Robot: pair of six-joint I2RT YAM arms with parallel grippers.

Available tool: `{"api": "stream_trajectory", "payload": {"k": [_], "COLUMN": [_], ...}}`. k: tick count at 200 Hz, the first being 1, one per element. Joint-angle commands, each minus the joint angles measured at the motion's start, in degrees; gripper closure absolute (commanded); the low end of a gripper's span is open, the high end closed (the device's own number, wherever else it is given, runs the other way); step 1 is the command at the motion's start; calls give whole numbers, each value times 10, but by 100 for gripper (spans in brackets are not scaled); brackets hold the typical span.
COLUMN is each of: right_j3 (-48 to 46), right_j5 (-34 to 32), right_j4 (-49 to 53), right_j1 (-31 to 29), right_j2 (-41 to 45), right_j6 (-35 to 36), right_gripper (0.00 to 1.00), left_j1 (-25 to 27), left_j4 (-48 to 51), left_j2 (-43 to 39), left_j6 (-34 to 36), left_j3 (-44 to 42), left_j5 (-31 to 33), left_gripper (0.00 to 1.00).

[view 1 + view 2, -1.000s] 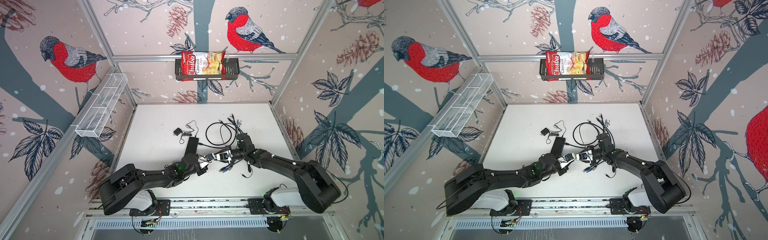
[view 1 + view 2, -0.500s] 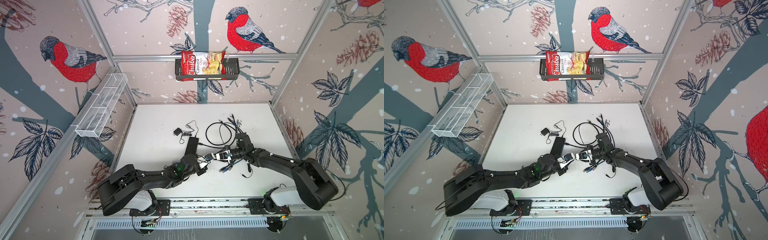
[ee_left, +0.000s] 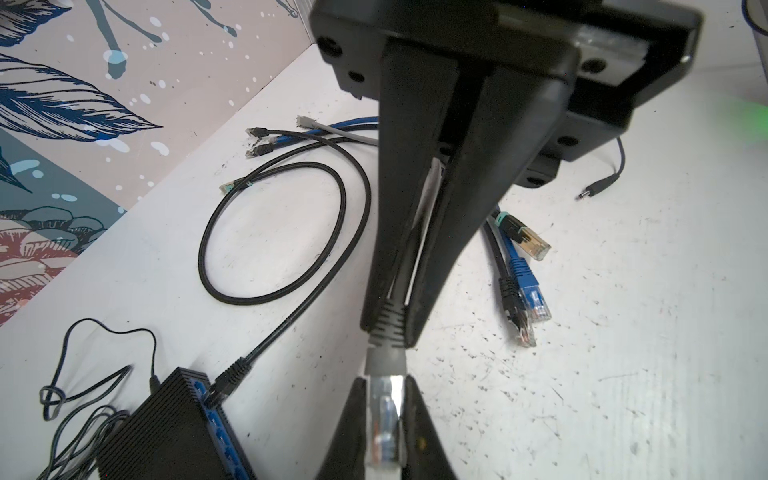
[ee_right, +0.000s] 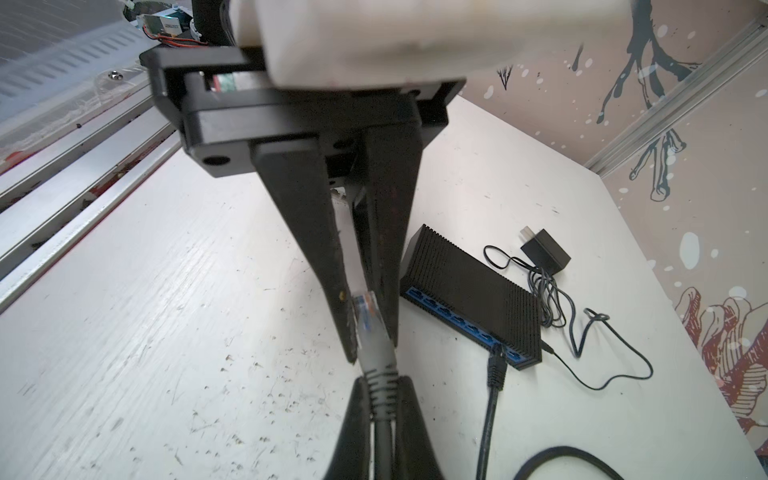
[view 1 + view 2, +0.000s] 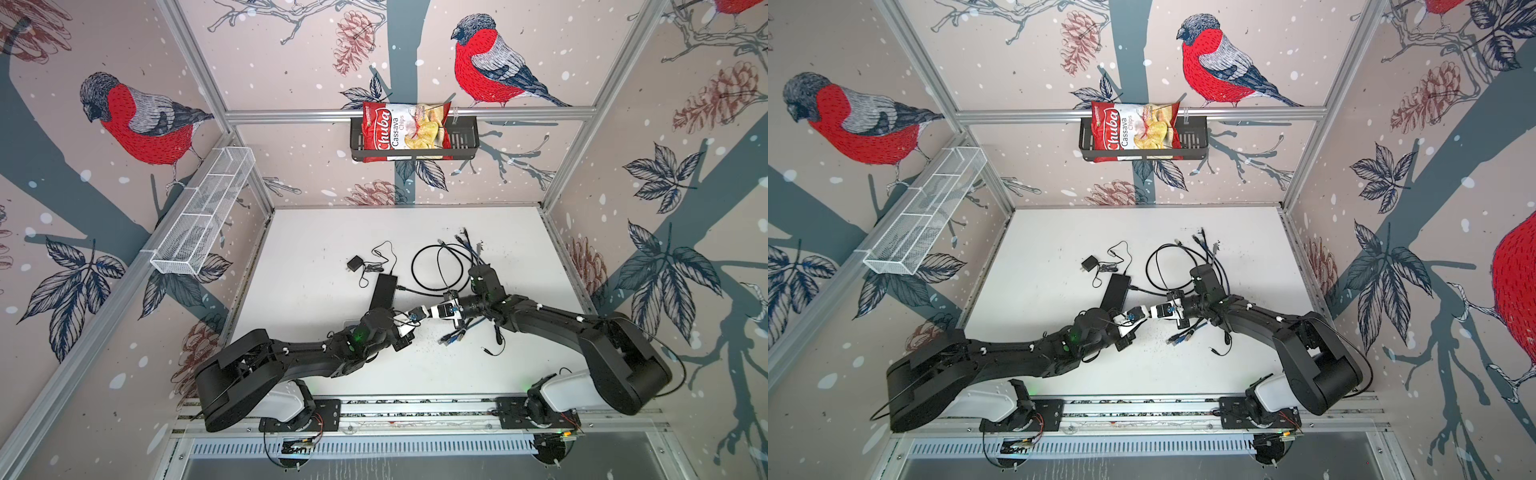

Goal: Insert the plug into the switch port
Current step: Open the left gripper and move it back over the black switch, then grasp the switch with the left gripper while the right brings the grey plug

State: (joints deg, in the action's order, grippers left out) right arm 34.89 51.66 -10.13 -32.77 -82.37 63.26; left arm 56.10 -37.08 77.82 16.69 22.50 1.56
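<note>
Two grippers on one cable end; check each entry before you move.

**Entry 1, both top views.** Your left gripper (image 5: 420, 314) and right gripper (image 5: 437, 311) meet tip to tip just beside the switch (image 5: 384, 291), off the end nearest the arm bases. The jaws are too small to read here. Hazard: if the arms draw apart while both grip, the cable end is strained between them.

**Entry 2, left wrist view.**
- The left gripper (image 3: 384, 386) pinches the clear plug (image 3: 384, 401) by its sides.
- The right gripper (image 3: 388, 330) is pressed onto the grey boot (image 3: 384, 357) directly behind the plug.
- The plug hangs clear of the table (image 3: 623, 332), near the switch (image 3: 166, 428) but not touching it.
- A black cable (image 3: 232, 374) already fills the port next to the end one.

Hazard: that seated cable crowds the neighbouring ports, and a wide approach could knock it or shove the switch.

**Entry 3, right wrist view.**
- The plug (image 4: 365, 309) points its nose up between the left fingers (image 4: 320, 249), away from the blue port row (image 4: 457, 320).
- The right gripper (image 4: 382, 384) holds only the soft boot (image 4: 380, 374).

Hazards:
- When the left lets go, the plug may droop or twist on the boot and reach a port skewed.
- I cannot tell which way the latch tab faces, so a wrong roll would jam it.
- A light switch could slide under the push.
</note>
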Motion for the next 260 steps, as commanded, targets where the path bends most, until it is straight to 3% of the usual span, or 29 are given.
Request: {"api": "stream_trajectory", "payload": {"k": [1,8,13,22,56,95,141,185,260], "right_j3": [-4,-4,-5,-8,-29,-78,-89,-78,-68], "right_j5": [18,15,10,1,-61,-160,-294,-323,-313], "right_j4": [-23,-25,-29,-47,-150,-277,-305,-310,-309], "right_j1": [-2,-2,-2,-2,-8,-26,-55,-69,-76], "right_j2": [-2,-4,-5,-8,-7,-9,-37,-66,-93], "right_j6": [-39,-51,-63,-94,-243,-363,-401,-401,-381], "right_gripper": [96,96,96,96,96,96,96,97,97], "left_j1": [0,1,1,0,-3,-27,-69,-99,-109], "left_j4": [-46,-41,-37,-39,-34,41,164,213,268], "left_j2": [-7,-13,-18,-27,-67,-86,-59,-21,75], "left_j6": [-25,-32,-38,-45,-69,-133,-199,-242,-258], "left_j3": [-3,-3,-4,-9,-33,-21,24,49,117], "left_j5": [42,52,59,72,114,154,174,169,178], "left_gripper": [96,89,65,45,4,2,2,3,2]}}
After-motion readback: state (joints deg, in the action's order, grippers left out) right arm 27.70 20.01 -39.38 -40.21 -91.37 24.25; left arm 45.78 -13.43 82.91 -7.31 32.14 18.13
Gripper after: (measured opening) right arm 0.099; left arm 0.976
